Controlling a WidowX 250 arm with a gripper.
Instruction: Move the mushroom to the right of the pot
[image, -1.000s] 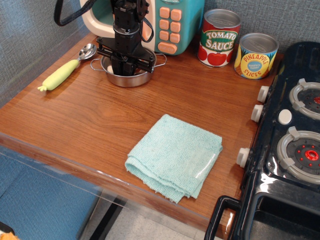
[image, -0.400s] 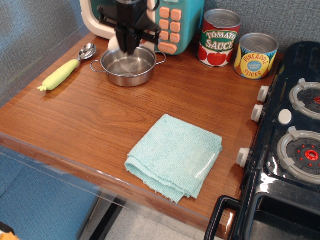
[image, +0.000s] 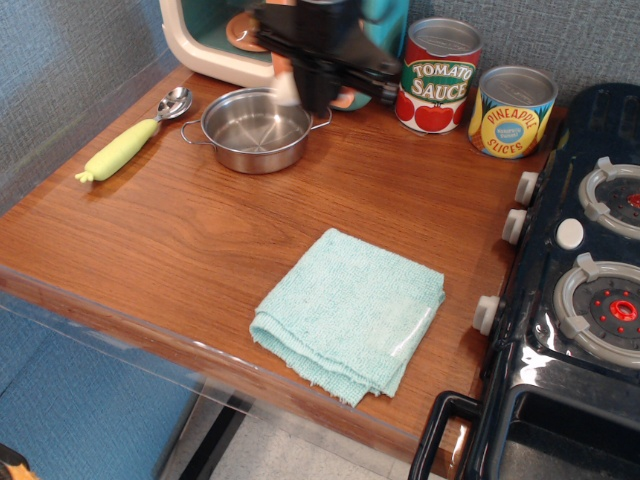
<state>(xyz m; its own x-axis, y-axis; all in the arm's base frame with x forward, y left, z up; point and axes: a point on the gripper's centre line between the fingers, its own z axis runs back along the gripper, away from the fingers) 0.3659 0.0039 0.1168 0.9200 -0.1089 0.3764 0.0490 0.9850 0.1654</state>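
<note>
Mushroom: pale stem shows as a blur at the gripper tips, lifted above the right rim of the pot. Fingers look pinched on it, though motion blur hides the contact. Pot interior bare. Key relation: the load hangs just over the pot's right edge, and free wood lies farther right of the pot, before the tomato sauce can. Judged next: carry rightward, then lower.
</note>
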